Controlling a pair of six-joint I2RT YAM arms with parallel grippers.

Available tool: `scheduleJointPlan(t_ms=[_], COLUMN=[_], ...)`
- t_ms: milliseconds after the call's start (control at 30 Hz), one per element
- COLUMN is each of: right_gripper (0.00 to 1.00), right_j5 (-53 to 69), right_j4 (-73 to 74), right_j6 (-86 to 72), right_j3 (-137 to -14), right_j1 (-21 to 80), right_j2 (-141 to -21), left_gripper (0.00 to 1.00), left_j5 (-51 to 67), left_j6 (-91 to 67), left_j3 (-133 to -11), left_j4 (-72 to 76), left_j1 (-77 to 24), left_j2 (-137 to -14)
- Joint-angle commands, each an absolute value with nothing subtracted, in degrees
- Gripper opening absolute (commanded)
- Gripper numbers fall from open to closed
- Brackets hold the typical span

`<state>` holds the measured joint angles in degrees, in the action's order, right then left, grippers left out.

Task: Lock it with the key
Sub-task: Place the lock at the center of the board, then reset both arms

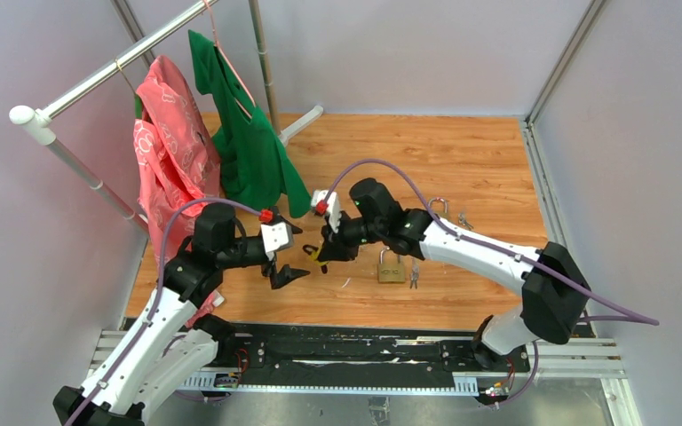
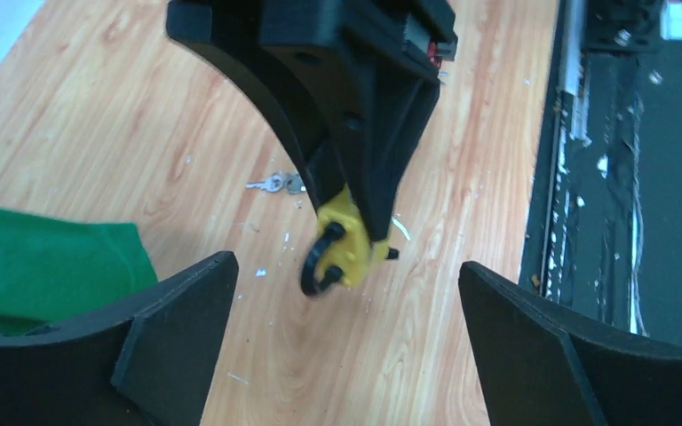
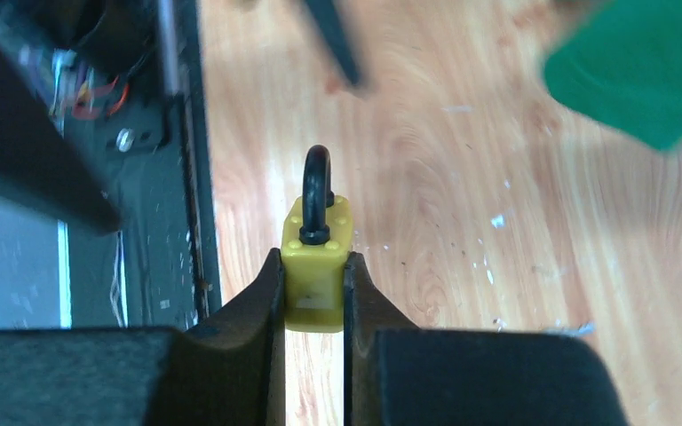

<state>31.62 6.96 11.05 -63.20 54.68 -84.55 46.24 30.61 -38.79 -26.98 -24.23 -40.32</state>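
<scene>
My right gripper (image 3: 314,266) is shut on a yellow padlock (image 3: 316,266) with a black shackle (image 3: 317,191), held above the wooden floor. It shows in the top view (image 1: 320,255) and in the left wrist view (image 2: 346,244), gripped by the right fingers (image 2: 368,151). My left gripper (image 2: 346,337) is open and empty, facing the yellow padlock from the left at a short distance (image 1: 286,269). A brass padlock (image 1: 392,267) lies on the floor to the right, with keys (image 1: 415,278) beside it. Small silver keys (image 2: 277,184) lie on the floor beyond the yellow padlock.
A clothes rack (image 1: 98,75) with a pink garment (image 1: 170,151) and a green garment (image 1: 249,142) stands at the back left. Another small lock or key set (image 1: 448,211) lies at the right. The black base rail (image 1: 364,351) runs along the near edge.
</scene>
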Motion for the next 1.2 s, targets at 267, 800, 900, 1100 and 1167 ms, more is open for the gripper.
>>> scheduleJointPlan(t_ms=[267, 800, 900, 1100, 1167], right_gripper=[0.0, 0.79, 0.81, 0.9, 0.98], right_j5=[30.69, 23.65, 21.03, -5.24, -24.77], right_j4=[-22.88, 2.67, 11.14, 14.76, 15.84], right_j6=[-42.66, -31.5, -27.0, -25.11, -26.81], right_j3=[-51.26, -60.29, -61.93, -49.81, -44.34], right_j1=[41.95, 37.6, 33.34, 20.75, 20.15], right_j2=[-100.52, -94.46, -86.62, -59.68, -51.67], left_gripper=[1.0, 1.0, 1.0, 1.0, 1.0], left_j5=[10.08, -3.97, -6.31, -8.91, -9.77], left_j6=[-11.8, -28.03, -29.68, -29.23, -29.05], left_j3=[-31.5, -22.8, -20.64, -17.63, -16.28], left_j4=[-8.26, -9.23, -9.37, -7.68, -5.65], left_j1=[-23.55, -17.34, -15.31, -12.51, -11.54], left_j2=[-36.09, -32.35, -31.15, -27.0, -25.97])
